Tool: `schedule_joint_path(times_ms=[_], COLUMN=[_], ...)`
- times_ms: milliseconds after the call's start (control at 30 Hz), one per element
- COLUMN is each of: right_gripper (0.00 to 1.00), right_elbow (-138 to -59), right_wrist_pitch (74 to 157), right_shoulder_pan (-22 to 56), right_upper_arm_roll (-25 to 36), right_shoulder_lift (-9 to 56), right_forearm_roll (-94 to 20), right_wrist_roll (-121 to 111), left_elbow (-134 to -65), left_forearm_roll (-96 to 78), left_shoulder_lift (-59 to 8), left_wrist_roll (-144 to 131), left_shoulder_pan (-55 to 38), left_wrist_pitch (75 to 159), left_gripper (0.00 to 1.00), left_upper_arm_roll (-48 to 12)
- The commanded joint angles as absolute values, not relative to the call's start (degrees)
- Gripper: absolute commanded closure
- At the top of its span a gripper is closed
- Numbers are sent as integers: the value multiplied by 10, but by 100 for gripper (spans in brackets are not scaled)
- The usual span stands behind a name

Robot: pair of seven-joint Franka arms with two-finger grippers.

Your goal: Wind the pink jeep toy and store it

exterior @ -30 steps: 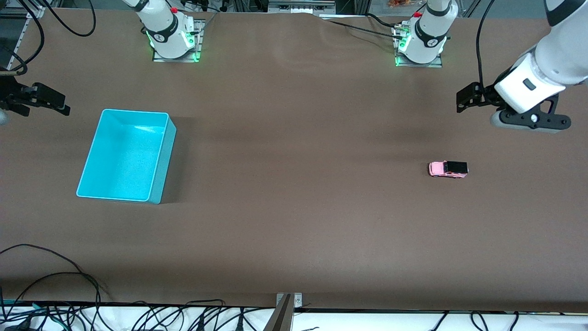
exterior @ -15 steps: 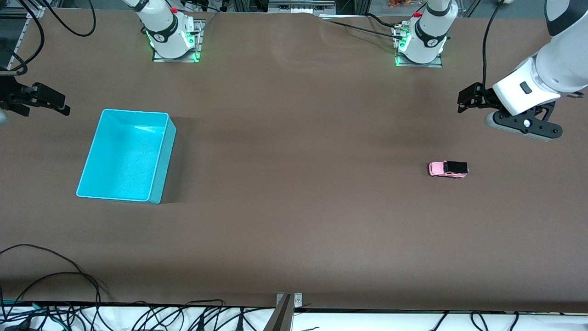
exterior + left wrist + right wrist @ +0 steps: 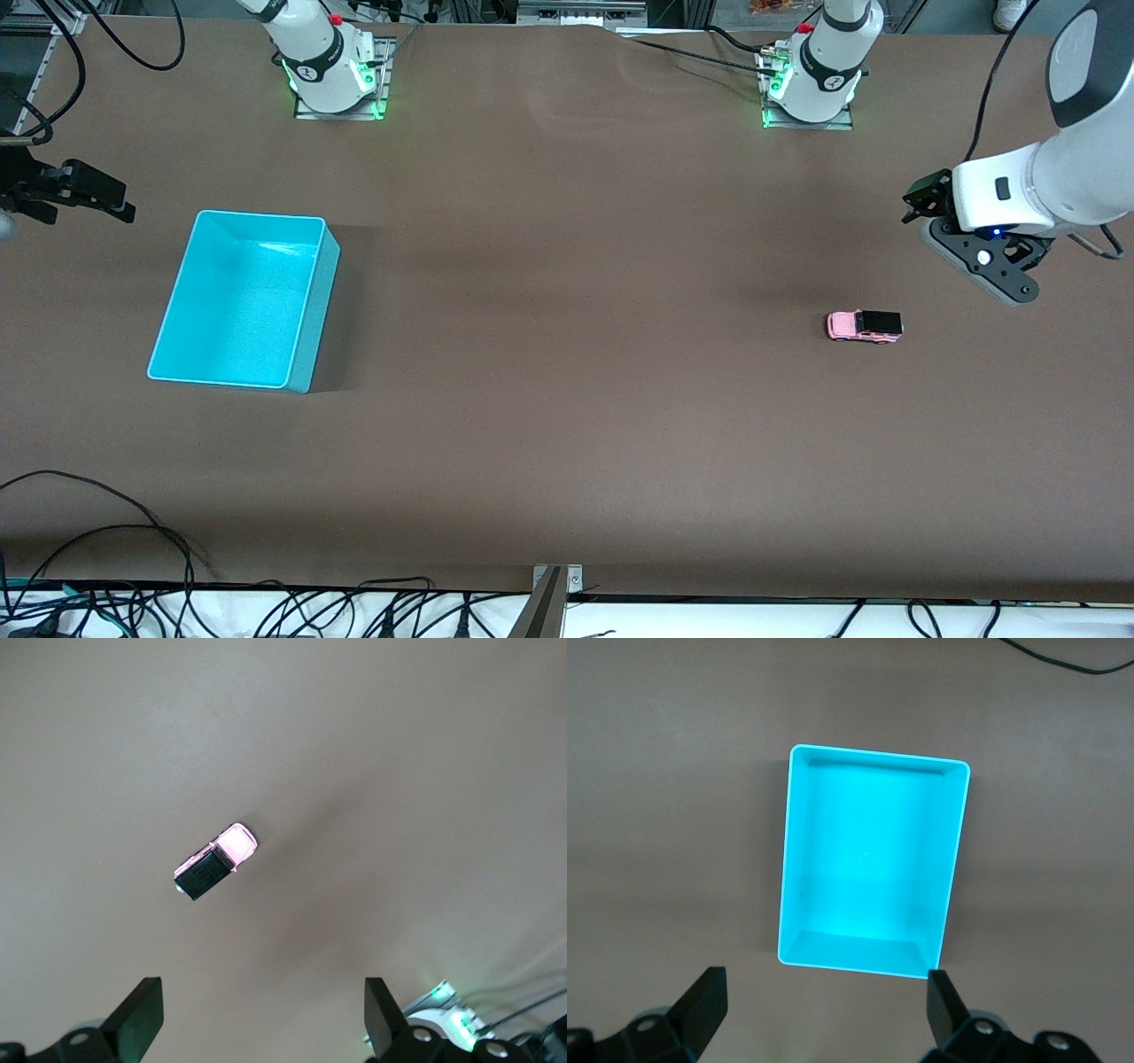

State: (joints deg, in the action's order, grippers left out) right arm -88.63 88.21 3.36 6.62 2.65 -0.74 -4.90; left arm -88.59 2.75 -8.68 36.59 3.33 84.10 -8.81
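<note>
The pink jeep toy [image 3: 864,326], tiny, with a black roof, stands on the brown table toward the left arm's end. It also shows in the left wrist view [image 3: 215,861], clear of the fingers. My left gripper [image 3: 921,199] hangs over bare table near the jeep; in its wrist view [image 3: 261,1014] it is open and empty. The turquoise bin [image 3: 321,310] stands empty toward the right arm's end, and shows in the right wrist view [image 3: 877,757]. My right gripper [image 3: 113,197] waits over the table beside the bin, open and empty [image 3: 824,1001].
The two arm bases [image 3: 332,75] [image 3: 811,80] with green lights stand at the table's edge farthest from the camera. Black cables [image 3: 133,567] and a metal bracket [image 3: 551,585] lie along the nearest edge. Wide bare table separates the jeep from the bin.
The left arm's wrist has turned and lowered, and its gripper has shifted slightly toward the left arm's end of the table. The jeep, the bin and the right arm have not moved.
</note>
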Motion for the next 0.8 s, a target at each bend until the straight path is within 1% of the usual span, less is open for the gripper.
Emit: schedule_joint_path(times_ms=[0, 167, 300, 467, 533, 700, 767], right_gripper=[0, 0, 0, 0, 0, 0, 0], right_elbow=[-875, -875, -875, -875, -875, -875, -875], right_wrist_pitch=[877, 877, 877, 877, 877, 877, 877], right_shoulder_pan=[36, 36, 36, 36, 36, 36, 36], right_upper_arm_roll=[65, 65, 65, 65, 65, 65, 65], right_shoulder_lift=[30, 30, 30, 30, 30, 30, 30], right_forearm_roll=[1, 1, 1, 1, 1, 1, 1], right_wrist_roll=[-41, -41, -41, -41, -41, -41, -41], left_elbow=[-877, -890, -925, -993, -1017, -1100, -1128], left_forearm_roll=[43, 45, 69, 65, 66, 81, 90], left_shoulder_lift=[-106, -110, -111, -108, -110, -110, -110], left_wrist_roll=[471, 539, 629, 720, 744, 792, 793], left_shoulder_pan=[52, 60, 74, 101, 103, 100, 101], left_wrist_pitch=[846, 866, 904, 983, 1013, 1120, 1147], left_gripper=[0, 0, 0, 0, 0, 0, 0], left_upper_arm_roll=[-91, -91, -92, -93, -93, -96, -96])
